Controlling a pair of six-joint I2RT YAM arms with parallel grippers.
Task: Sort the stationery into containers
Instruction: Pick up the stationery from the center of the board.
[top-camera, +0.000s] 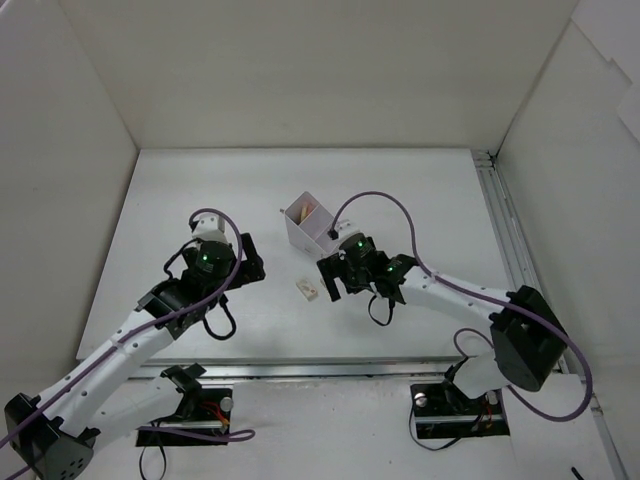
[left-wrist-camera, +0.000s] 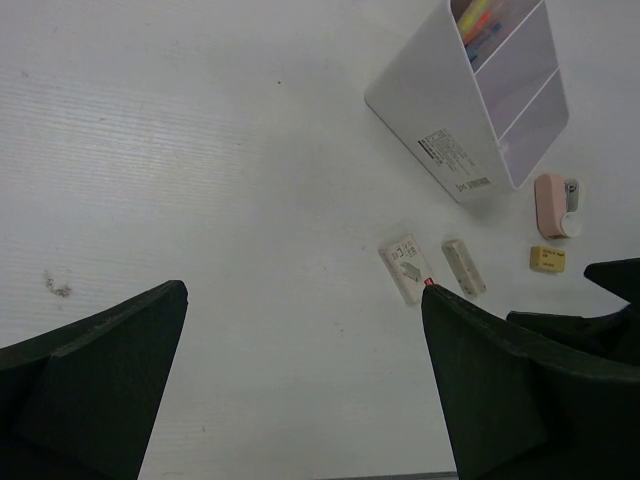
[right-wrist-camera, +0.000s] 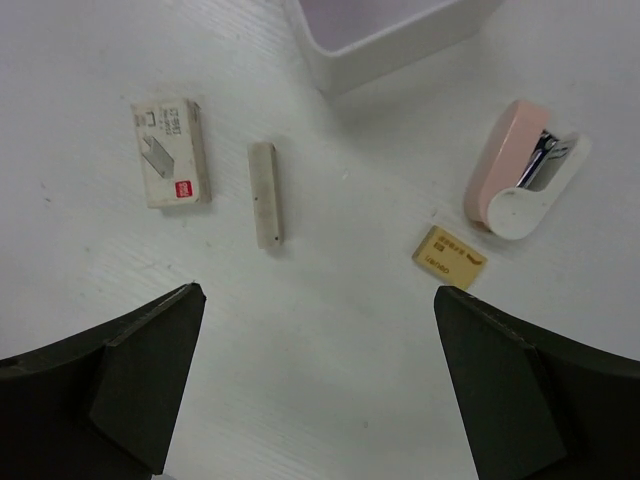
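The translucent lavender container (top-camera: 310, 228) stands mid-table and holds several coloured pens (left-wrist-camera: 476, 20) in its far compartment. It also shows in the left wrist view (left-wrist-camera: 455, 100) and the right wrist view (right-wrist-camera: 385, 30). In front of it lie a white staple box with a printed label (right-wrist-camera: 170, 152), a thin white eraser stick (right-wrist-camera: 265, 193), a tan eraser (right-wrist-camera: 448, 257) and a pinkish block with a white end (right-wrist-camera: 520, 185). My right gripper (right-wrist-camera: 315, 330) is open and empty, hovering just in front of these. My left gripper (left-wrist-camera: 304, 300) is open and empty, to the left of them.
White walls enclose the table on three sides. A metal rail (top-camera: 505, 235) runs along the right edge. My right gripper's fingers (left-wrist-camera: 612, 280) show at the right of the left wrist view, close to the tan eraser (left-wrist-camera: 548, 259).
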